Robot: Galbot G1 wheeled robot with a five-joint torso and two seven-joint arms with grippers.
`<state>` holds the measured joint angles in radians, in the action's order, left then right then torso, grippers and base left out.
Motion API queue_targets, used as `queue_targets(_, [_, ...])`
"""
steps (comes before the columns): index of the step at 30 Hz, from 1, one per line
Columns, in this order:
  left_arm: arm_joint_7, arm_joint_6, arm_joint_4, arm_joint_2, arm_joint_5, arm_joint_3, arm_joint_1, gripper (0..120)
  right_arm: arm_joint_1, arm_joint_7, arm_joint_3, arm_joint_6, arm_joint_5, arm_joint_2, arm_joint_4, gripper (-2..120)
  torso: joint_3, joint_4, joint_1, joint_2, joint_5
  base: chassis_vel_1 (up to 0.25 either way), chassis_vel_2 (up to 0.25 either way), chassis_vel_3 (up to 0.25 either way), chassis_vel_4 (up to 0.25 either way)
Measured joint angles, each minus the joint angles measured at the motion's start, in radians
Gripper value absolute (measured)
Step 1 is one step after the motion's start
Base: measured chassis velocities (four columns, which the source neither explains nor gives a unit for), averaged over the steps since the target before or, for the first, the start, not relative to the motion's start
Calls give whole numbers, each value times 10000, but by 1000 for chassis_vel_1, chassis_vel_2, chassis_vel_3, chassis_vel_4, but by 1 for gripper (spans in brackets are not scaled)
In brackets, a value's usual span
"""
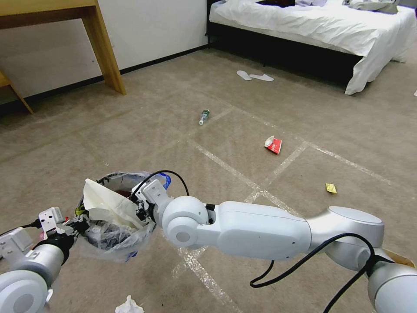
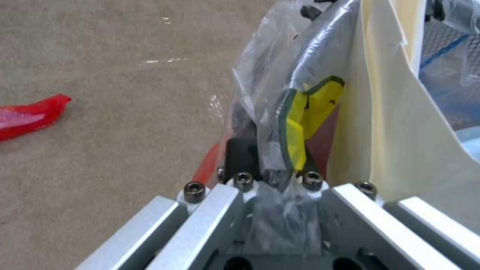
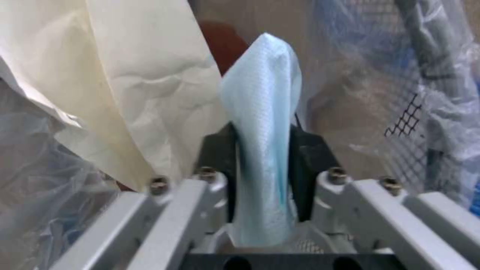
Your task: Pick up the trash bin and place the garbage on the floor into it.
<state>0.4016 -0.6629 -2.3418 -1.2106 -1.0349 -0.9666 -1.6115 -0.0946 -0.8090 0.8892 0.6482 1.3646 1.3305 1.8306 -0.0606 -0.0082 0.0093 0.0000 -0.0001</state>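
Bag-lined trash bin [image 1: 114, 217] held aloft, bottle [image 1: 203, 116] on carpet [image 1: 130, 130]

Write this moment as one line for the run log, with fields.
left gripper: shut on trash bin rim | right gripper: releasing mask, over bin | floor: bottle, red wrapper remain

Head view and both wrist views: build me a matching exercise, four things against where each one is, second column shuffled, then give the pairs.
1. light blue mask
2. trash bin
3. green-labelled bottle
4. red wrapper

A. held up at its rim by the left hand
B. on the floor, nearer the desk
C. being released by the right hand over the bin
D. on the floor, by a tape line

1-C, 2-A, 3-B, 4-D
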Motion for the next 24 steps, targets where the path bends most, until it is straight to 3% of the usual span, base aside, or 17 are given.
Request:
queue_targets(2, [-3, 0, 3, 0, 2, 3, 4, 0, 0, 7, -11, -2, 0, -2, 19, 35, 0, 0, 0, 0, 0, 0, 0, 0, 0])
queue_targets(4, [-5, 2, 10, 0, 15, 9, 3, 0, 0, 22, -26, -6, 6, -11, 82, 48, 0, 0, 0, 0, 0, 0, 0, 0, 0])
queue_targets(10, [-10, 3, 10, -15, 29, 13, -6, 0, 11, 28, -26, 3, 13, -13, 141, 61, 0, 0, 0, 0, 0, 0, 0, 0, 0])
queue_targets(12, [-11, 10, 4, -23, 33, 13, -12, 0, 13, 26, -14, 3, 17, -12, 184, 76, 0, 0, 0, 0, 0, 0, 0, 0, 0])
queue_targets(15, [-13, 16, -17, -30, 36, 12, -15, 0, 15, 2, 30, 4, 21, -10, 240, 86, 1, 0, 0, 0, 1, 0, 0, 0, 0])
queue_targets(20, [-26, 16, -44, -40, 35, 12, -44, 0, 16, -18, 64, 4, 26, -4, 311, 99, 0, 0, 0, 0, 1, 0, 0, 0, 0])
queue_targets(24, [-26, 20, -44, -48, 50, 11, -57, 0, 9, -43, 55, 4, 26, -9, 362, 100, 0, 0, 0, 0, 1, 0, 0, 0, 0])
